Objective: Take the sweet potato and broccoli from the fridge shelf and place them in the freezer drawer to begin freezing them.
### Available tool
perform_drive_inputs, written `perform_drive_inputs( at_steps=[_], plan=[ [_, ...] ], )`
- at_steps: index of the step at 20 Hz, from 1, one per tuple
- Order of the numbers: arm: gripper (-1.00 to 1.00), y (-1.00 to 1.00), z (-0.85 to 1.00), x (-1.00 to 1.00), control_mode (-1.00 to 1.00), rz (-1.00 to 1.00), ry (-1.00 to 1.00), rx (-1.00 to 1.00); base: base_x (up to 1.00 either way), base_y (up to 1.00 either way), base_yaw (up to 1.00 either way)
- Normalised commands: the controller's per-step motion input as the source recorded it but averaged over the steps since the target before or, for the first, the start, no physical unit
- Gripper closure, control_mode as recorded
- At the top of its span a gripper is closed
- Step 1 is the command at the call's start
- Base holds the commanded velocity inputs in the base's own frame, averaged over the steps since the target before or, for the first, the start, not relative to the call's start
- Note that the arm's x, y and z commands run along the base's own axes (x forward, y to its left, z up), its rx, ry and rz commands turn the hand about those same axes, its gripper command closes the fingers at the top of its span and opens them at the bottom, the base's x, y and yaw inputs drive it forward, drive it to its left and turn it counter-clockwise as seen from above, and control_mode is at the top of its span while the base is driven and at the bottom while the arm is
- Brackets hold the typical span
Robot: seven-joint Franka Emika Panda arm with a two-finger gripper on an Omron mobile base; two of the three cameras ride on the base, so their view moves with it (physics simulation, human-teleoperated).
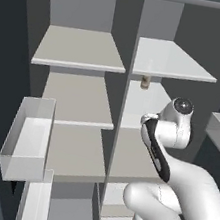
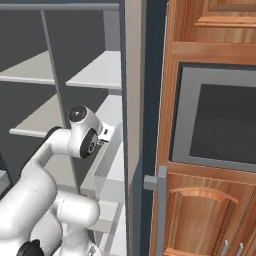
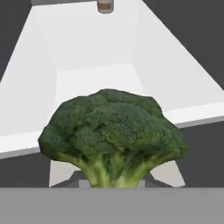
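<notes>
On the left side of the open fridge hangs a small white box-shaped door bin (image 1: pixel 26 138), and next to it are the flat pale-grey fridge shelves (image 1: pixel 81 51). A small brownish bottle with a pale cap (image 1: pixel 145 82) stands far back on a right-hand shelf. Further right, the white robot arm with dark joints (image 1: pixel 171 137) bends in toward those shelves. In the hand view, the lumpy dark-green broccoli with a pale green stem (image 3: pixel 111 135) sits right at the tool (image 3: pixel 110 183), with its stem down between the tips. The tool looks closed tight on the broccoli stem, so the broccoli is held up in the air in front of a white shelf with raised sides (image 3: pixel 94 52). I think the grip is the weak spot. The stem is thin and the green top is big and heavy, so a fast swing could make it tip or slip out and fall. The arm is also close to the shelves and the grey fridge wall (image 2: pixel 132 100), so pulling back carelessly could bump the broccoli loose. The big wooden cabinet with a dark oven window (image 2: pixel 215 120) is on the far right.
</notes>
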Motion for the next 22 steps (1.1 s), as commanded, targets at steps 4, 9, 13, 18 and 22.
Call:
perform_drive_inputs(
  at_steps=[4, 9, 13, 18, 22],
  plan=[
    [1.0, 0.18, 0.29, -0.69, -1.0, 0.0, 0.13, 0.08, 0.0, 0.0, 0.0],
    [1.0, 0.2, 0.16, -0.86, -1.0, 0.0, 0.09, 0.07, 0.0, 0.0, 0.0],
    [1.0, 0.12, 0.05, -0.71, -1.0, 0.0, 0.12, 0.0, 0.0, 0.0, 0.0],
    [1.0, 0.03, -0.02, -0.42, -1.0, 0.0, 0.17, 0.0, 0.0, 0.0, 0.0],
    [1.0, 0.05, -0.04, -0.25, 1.0, 0.0, 0.08, 0.0, -0.36, 0.04, 0.0]
  ],
)
